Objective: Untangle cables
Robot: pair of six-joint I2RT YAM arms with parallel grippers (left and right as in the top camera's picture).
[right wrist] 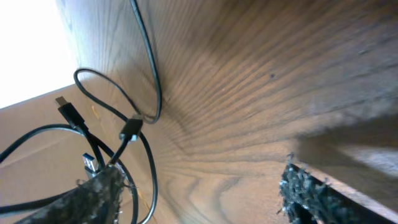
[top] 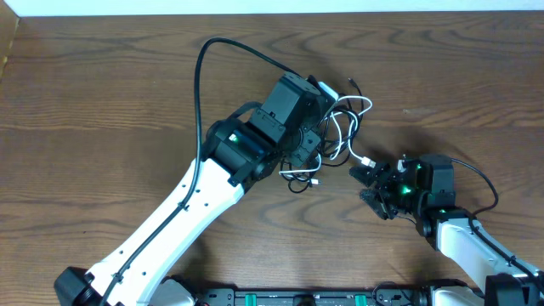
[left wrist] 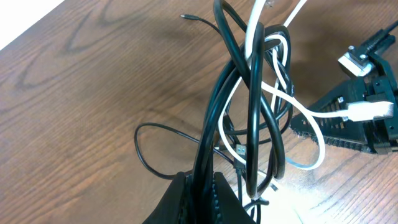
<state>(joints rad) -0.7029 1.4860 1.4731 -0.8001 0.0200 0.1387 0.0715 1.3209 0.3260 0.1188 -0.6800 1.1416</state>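
A tangle of black cables (top: 308,155) and one white cable (top: 347,127) hangs over mid-table, partly under my left wrist. My left gripper (left wrist: 202,186) is shut on black cable strands and holds the bundle (left wrist: 249,112) up; the white cable (left wrist: 292,99) loops through it. The white plug (top: 368,161) hangs just left of my right gripper (top: 370,185), which is open and empty beside the tangle. In the right wrist view, black cable loops with plug ends (right wrist: 130,127) lie past the left finger; the gripper (right wrist: 205,193) has only bare wood between its fingers.
The wooden table (top: 102,93) stretches all round the tangle. A thicker black robot wire (top: 204,68) arcs over the left arm. The table's far edge (top: 272,15) meets a white wall.
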